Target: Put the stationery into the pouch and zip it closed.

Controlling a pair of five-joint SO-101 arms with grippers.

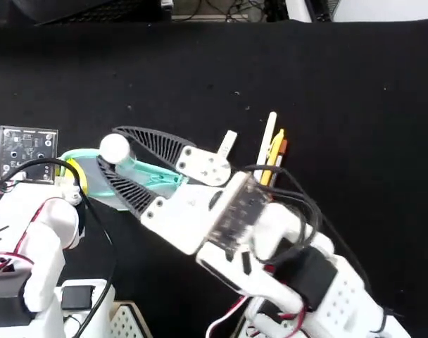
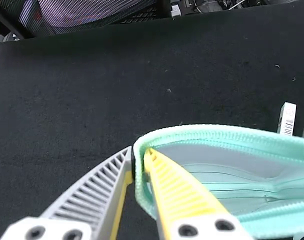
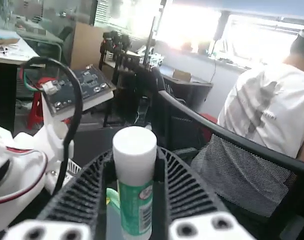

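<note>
A mint-green pouch (image 1: 140,176) lies open on the black table at the left. My left gripper (image 2: 138,165) is shut on the pouch's (image 2: 227,165) end rim, its yellow finger inside and its grey finger outside. My right gripper (image 1: 126,165) hangs over the pouch mouth, shut on a white-capped glue stick (image 1: 115,147) with a green label (image 3: 135,190). Pens and pencils (image 1: 272,151) lie in a bundle right of the pouch, with a small white eraser (image 1: 227,143) beside them.
A small circuit board (image 1: 28,150) is mounted on my left arm. The far half of the black table (image 1: 305,70) is bare. A person in a white shirt (image 3: 272,120) sits in the room behind, away from the task.
</note>
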